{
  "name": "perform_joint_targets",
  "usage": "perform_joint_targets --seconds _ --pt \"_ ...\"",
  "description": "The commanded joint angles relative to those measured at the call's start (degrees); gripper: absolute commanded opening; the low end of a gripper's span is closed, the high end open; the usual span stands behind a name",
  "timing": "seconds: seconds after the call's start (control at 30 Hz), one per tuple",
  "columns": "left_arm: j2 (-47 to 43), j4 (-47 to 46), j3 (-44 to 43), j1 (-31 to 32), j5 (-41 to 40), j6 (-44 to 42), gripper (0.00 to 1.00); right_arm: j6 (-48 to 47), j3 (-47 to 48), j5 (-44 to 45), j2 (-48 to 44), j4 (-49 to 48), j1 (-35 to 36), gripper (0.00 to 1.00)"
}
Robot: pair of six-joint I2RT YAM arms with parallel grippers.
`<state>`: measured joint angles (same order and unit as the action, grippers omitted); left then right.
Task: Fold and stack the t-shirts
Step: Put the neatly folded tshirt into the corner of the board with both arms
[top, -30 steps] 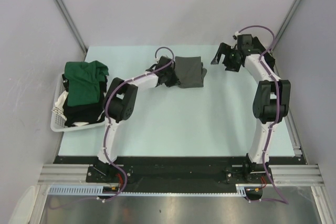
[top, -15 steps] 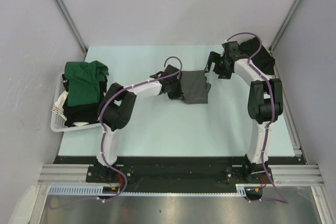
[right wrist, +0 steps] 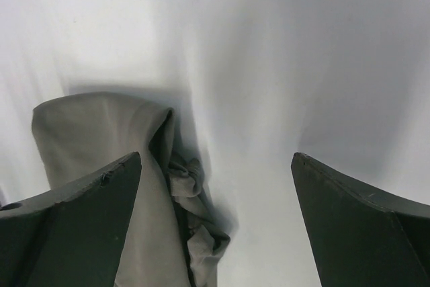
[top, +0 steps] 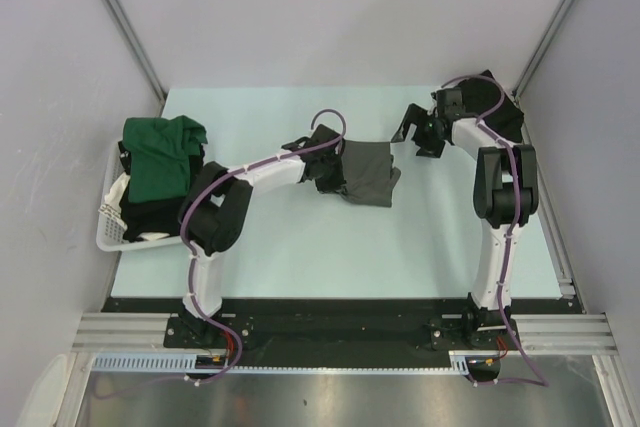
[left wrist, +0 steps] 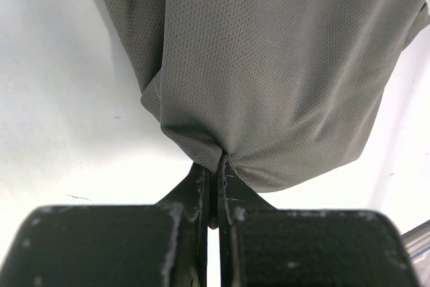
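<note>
A folded dark charcoal grey t-shirt [top: 368, 173] lies on the pale table, right of the middle. My left gripper [top: 341, 173] is at its left edge, shut on a pinch of the cloth. In the left wrist view the grey t-shirt [left wrist: 282, 65] bunches into my left gripper [left wrist: 216, 163]. My right gripper [top: 418, 137] stands open just off the shirt's far right corner. In the right wrist view my right gripper [right wrist: 215, 159] holds nothing, and the grey t-shirt [right wrist: 94, 132] lies by its left finger. A dark green t-shirt [top: 160, 155] and a black t-shirt [top: 155, 217] sit in the basket.
A white slatted basket [top: 108, 229] stands at the table's left edge, partly overhanging it. Grey walls enclose the table on the left, back and right. A metal rail [top: 566, 267] runs along the right edge.
My left gripper has pulled the grey t-shirt toward the near side and a little right. The right arm has folded in, bringing its open gripper closer to the shirt's corner.
</note>
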<state>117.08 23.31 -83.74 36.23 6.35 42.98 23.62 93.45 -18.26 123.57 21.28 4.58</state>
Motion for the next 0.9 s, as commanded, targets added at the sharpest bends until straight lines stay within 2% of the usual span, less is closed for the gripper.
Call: perform_joint_targets --seconds 0.0,0.2,0.33,0.7,0.8,0.87 --pt "-3.52 1.04 1.04 0.86 -0.81 -1.32 0.00 3.01 -1.25 -4.23 0.62 -6.07 0.69 1.00" --pt "-2.47 1.65 -0.98 1.13 -0.90 -1.23 0.00 5.12 -2.39 -6.43 1.50 -8.09 1.22 1.00" --pt "-1.76 2.09 -3.09 1.39 -1.34 -1.15 0.00 5.30 -2.75 -7.58 1.68 -6.25 1.92 0.96" --pt "-1.85 1.91 -3.09 1.65 -1.69 -0.27 0.00 5.12 -6.52 -7.75 0.97 -4.84 4.47 0.94" --pt "-2.29 1.83 -2.65 1.74 -1.95 -0.27 0.00 4.95 -7.23 -8.28 1.06 -4.14 5.09 0.89" --pt "-2.64 1.74 -2.30 1.74 -1.95 -0.27 0.00 5.04 -7.75 -8.46 0.97 -4.05 5.35 0.81"
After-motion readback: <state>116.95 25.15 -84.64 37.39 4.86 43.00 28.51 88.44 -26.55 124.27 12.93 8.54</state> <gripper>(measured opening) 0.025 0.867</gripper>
